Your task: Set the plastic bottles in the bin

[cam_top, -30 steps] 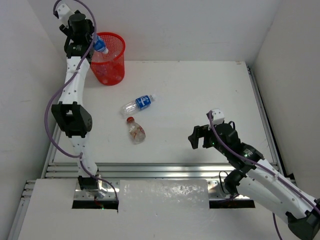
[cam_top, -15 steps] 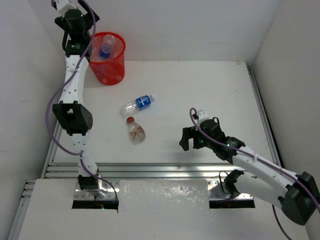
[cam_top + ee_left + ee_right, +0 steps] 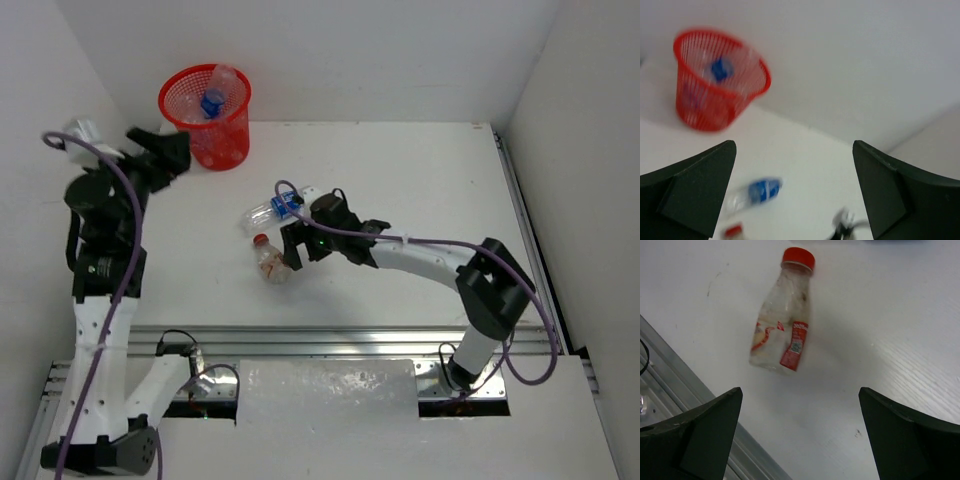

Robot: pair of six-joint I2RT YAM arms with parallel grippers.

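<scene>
The red mesh bin [image 3: 235, 112] stands at the table's far left and holds plastic bottles, one with a blue label [image 3: 212, 101]. My left gripper [image 3: 175, 155] hangs open and empty, left of the bin and nearer to me; its wrist view shows the bin [image 3: 695, 107] blurred ahead. Two bottles lie mid-table: a blue-labelled one [image 3: 272, 209] [image 3: 757, 192] and a red-capped one [image 3: 270, 262] [image 3: 782, 325]. My right gripper [image 3: 293, 252] is open just right of the red-capped bottle. In the right wrist view the gripper [image 3: 800, 390] sits short of the bottle, nothing between its fingers.
White walls close in the table at the back and on both sides. A metal rail [image 3: 330, 338] [image 3: 695, 410] runs along the near edge, close to the red-capped bottle. The right arm [image 3: 430, 260] stretches across the table's middle.
The left gripper opened, dropping a blue-labelled bottle into the bin, then drew back toward the near left. The right arm swept left across the table to the red-capped bottle.
</scene>
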